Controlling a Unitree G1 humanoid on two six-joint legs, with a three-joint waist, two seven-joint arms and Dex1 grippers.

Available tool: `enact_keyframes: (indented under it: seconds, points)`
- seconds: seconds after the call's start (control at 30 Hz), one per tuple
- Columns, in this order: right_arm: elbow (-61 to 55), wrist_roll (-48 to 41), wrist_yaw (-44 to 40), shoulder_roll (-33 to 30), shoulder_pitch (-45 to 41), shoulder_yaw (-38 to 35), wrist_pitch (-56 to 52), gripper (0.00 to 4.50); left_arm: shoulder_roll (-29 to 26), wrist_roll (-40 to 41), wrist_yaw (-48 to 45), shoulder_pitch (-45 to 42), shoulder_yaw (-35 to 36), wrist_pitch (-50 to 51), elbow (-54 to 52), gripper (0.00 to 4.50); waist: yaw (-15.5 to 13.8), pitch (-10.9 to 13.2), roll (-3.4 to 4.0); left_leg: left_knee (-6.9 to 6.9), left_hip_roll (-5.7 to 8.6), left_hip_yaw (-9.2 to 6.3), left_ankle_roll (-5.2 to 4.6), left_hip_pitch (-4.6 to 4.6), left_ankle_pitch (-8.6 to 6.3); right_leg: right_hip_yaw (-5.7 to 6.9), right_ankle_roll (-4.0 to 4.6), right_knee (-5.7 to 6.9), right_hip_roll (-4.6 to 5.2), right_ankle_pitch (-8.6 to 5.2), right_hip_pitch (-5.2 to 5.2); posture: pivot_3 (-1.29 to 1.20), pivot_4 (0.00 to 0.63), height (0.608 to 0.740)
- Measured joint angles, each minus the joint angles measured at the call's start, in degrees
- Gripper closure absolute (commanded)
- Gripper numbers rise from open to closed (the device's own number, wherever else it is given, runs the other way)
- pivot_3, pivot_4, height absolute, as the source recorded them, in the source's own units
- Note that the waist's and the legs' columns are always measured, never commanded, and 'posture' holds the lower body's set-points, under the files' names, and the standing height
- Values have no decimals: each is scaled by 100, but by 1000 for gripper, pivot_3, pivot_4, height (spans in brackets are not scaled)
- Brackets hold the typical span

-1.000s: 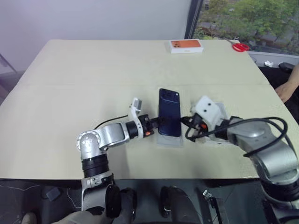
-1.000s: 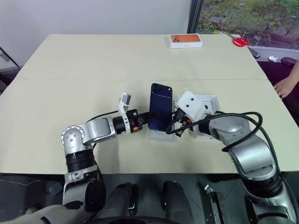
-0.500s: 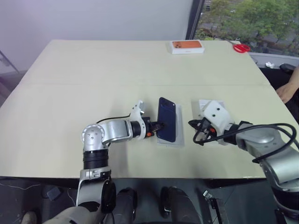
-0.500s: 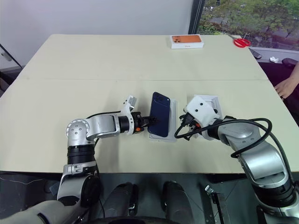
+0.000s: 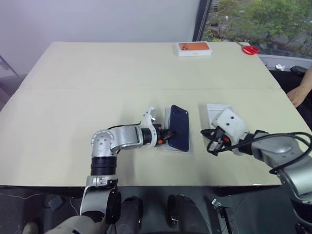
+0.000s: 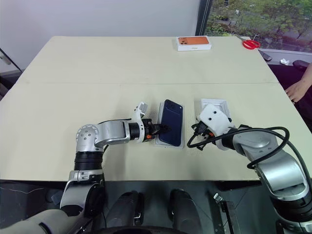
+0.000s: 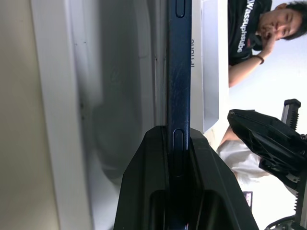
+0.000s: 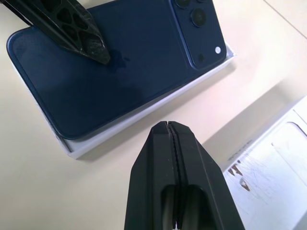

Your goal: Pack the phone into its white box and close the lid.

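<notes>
The phone [image 5: 179, 128], raised a second ago, has been lowered, apparently tilted, into the white box [image 5: 167, 146] near the table's [image 5: 73, 97] front edge (left end effector [image 5: 167, 134] clamped on it); right end effector [image 8: 169, 129] withdrawn, closed, empty.

Orange-printed box [image 5: 194, 48], red scissors [image 5: 250, 49]

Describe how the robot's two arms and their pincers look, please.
Both arms are silver-grey metal with round joints and black cuffs. The left pincer has black fingers behind an orange ring and a white bracket. The right pincer has black ribbed fingers, a white block housing and looping black cables.
</notes>
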State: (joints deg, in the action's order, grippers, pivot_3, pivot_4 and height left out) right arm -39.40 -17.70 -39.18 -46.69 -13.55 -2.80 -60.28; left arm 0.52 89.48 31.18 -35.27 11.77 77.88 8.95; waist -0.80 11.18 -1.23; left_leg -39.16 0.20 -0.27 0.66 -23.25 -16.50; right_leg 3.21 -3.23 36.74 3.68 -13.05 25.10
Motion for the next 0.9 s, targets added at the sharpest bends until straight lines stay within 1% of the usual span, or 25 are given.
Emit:
enact_keyframes:
  seconds: [0.07,0.1,0.13,0.23,0.37,0.47,0.57,0.7,0.73,0.8,0.83,0.9]
  points:
    - [0,-25,4,-1,0,-2,25,4500,-40,92,51,0,-69,-45,7,4493,-4,0,0,0,0,0,0,0,0,0,0,0,0,0,0,0,150,740]
    - [0,-56,11,-1,1,-2,41,4500,-56,160,82,0,-98,-84,7,3522,-4,0,0,0,0,0,1,0,0,0,0,0,0,0,0,0,150,740]
    - [0,-61,14,-2,1,-2,52,4500,-57,209,95,0,-101,-94,6,3212,-6,0,0,0,0,0,1,0,0,0,0,0,1,0,-1,0,150,740]
    - [-1,-93,53,-2,1,-2,58,4500,-226,426,170,2,-213,-133,-3,1780,-3,0,0,0,0,0,3,0,2,-1,0,0,2,0,-1,0,150,740]
    - [0,-118,72,-7,0,-2,63,4500,-569,957,268,89,-321,-256,-141,1780,3,0,0,0,-3,-1,4,3,2,-2,0,2,2,0,-1,0,150,740]
    - [3,-131,104,-11,-11,3,70,4500,-1282,1495,260,204,-482,-282,-441,1780,2,0,1,1,-5,-1,13,7,7,-2,1,12,1,0,-1,0,150,740]
    - [23,-136,110,-11,-27,22,100,4500,-1877,2008,125,272,-621,-375,-731,1780,-1,-1,1,1,-5,-2,18,8,10,-2,1,13,3,-1,-1,0,150,740]
    - [95,-137,123,-5,-164,158,180,4500,-2765,2162,-485,268,-668,-398,-1033,1780,6,0,1,2,-3,0,20,8,11,-2,2,11,2,-1,-1,0,150,740]
    - [118,-136,131,-3,-182,186,195,4500,-2945,2059,-658,265,-657,-398,-1081,1780,7,-1,2,2,-2,1,20,9,11,-2,2,12,1,-1,-1,0,150,740]
    - [176,-135,160,8,-241,238,207,4500,-3262,1530,-1222,277,-650,-450,-1257,1780,5,0,3,3,-2,3,20,10,11,-2,3,11,1,-2,-2,0,150,740]
    - [221,-133,187,41,-319,268,221,4500,-3506,904,-1749,309,-695,-588,-1432,1780,6,0,2,4,6,7,20,8,11,-1,10,5,-5,-5,-1,0,150,740]
    - [281,-119,253,66,-385,300,237,4500,-3846,-89,-2543,334,-713,-929,-1622,1780,6,0,3,6,5,9,20,9,11,-1,20,3,-5,-10,-1,0,150,740]
